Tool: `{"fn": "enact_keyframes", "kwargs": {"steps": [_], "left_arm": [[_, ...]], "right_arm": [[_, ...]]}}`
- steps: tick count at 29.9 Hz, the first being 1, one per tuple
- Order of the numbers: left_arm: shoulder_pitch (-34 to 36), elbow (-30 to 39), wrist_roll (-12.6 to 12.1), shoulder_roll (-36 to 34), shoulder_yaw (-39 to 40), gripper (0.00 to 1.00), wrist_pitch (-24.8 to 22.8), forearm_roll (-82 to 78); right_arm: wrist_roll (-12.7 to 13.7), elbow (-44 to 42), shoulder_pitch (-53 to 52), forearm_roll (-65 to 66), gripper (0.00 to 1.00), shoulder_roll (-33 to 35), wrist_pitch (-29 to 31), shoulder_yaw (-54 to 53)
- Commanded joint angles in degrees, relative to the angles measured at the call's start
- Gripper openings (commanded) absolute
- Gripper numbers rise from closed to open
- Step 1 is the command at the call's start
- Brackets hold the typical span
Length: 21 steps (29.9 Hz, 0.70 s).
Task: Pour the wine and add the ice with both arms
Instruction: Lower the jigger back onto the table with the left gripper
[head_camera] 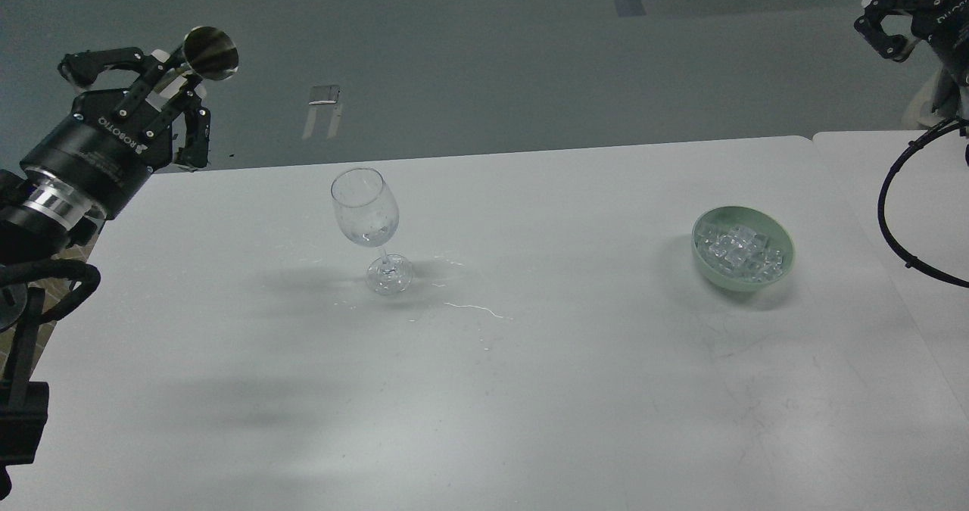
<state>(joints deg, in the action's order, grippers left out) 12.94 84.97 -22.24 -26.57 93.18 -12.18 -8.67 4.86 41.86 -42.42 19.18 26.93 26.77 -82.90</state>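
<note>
An upright clear wine glass [365, 210] stands on the white table [530, 390], left of centre. Something clear glints low in its bowl; I cannot tell what. My left gripper [168, 79] hovers beyond the table's far left corner, up and left of the glass. It is shut on a metal jigger [210, 43] that lies tilted, with its open mouth turned sideways. A pale green bowl [746, 282] on the right of the table holds several clear ice cubes [738, 247]. My right gripper [877, 10] is at the top right, high above the table edge, open and empty.
Thin streaks and droplets of spilled liquid [473, 308] lie on the table just right of the glass foot. A second white tabletop [870, 170] adjoins on the right. A black cable [889, 216] loops down from my right arm above it.
</note>
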Motion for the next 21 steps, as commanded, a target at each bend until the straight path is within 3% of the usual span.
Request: {"fn": "enact_keyframes", "kwargs": {"steps": [1,6,13,17,21], "left_arm": [[-0.4,-6.5,0.2,0.5,0.4,0.00,-0.3,4.4],[-0.3,-13.8,0.5,3.4,0.6,0.00,-0.1,9.2],[-0.5,-15.8,0.8,6.4,1.0,0.00,-0.4,14.6],[0.6,-26.3,0.8,11.4,1.8,0.00,-3.3,16.4],[3.4,-34.6,0.8,11.8,3.1,0.00,-5.9,20.4]], "right_arm": [[0.1,0.7,0.6,0.0,1.00,0.9,0.0,0.0],[0.2,2.9,2.1,0.1,1.00,2.3,-0.5,0.0],[0.6,4.9,3.8,0.2,1.00,2.7,-1.3,0.3],[1.1,7.8,5.4,0.3,1.00,4.1,-3.1,0.8],[1.8,7.4,5.6,0.7,1.00,5.4,-3.4,2.5]]}}
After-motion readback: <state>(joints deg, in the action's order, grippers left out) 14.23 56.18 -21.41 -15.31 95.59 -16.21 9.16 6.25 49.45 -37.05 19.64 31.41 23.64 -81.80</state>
